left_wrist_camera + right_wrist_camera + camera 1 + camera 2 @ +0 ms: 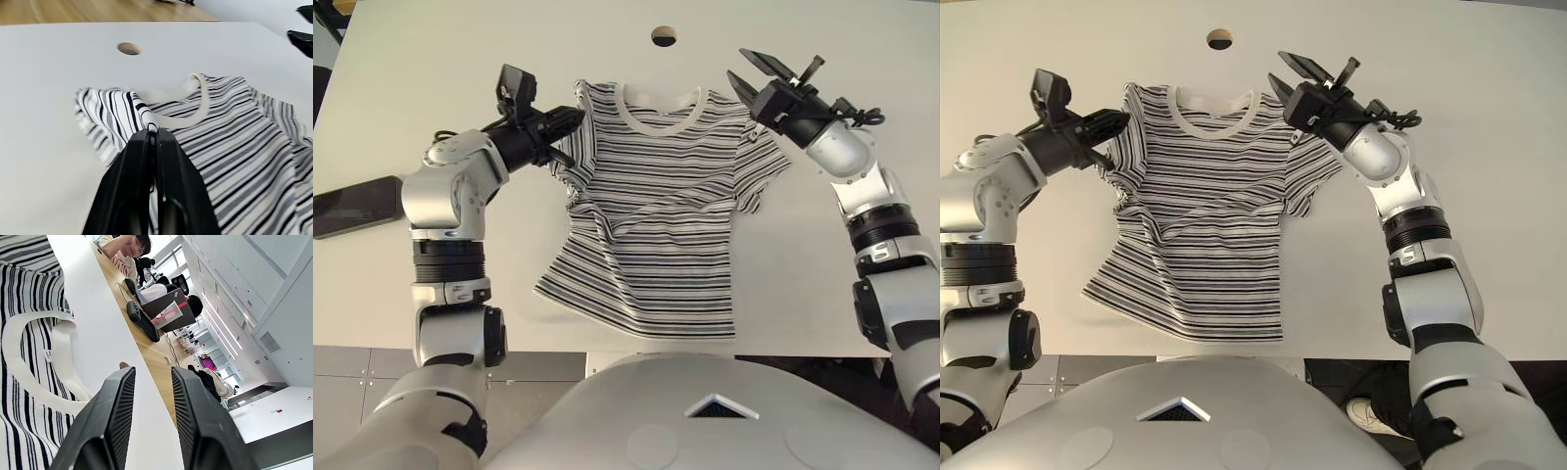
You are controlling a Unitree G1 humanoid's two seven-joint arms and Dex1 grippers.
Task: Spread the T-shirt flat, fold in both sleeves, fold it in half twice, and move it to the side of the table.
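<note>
our left gripper (578,117) is clamped on the t-shirt (651,225) at its 10 o'clock sleeve. the shirt lies rumpled mid-desk (431,59). our right gripper (736,63), fingers apart, hovers at its 2 o'clock shoulder.

So the T-shirt (651,215) is lying on the table (431,59) pretty much dead centre, collar at the far end and hem at the near edge. Just beyond the collar, further out on the table, there's a small hole (664,36). The left gripper (576,119) is at the shirt's far left corner, pinching the cloth by the left sleeve. The right gripper (739,67) is over at the far right, just beside the right shoulder.
</note>
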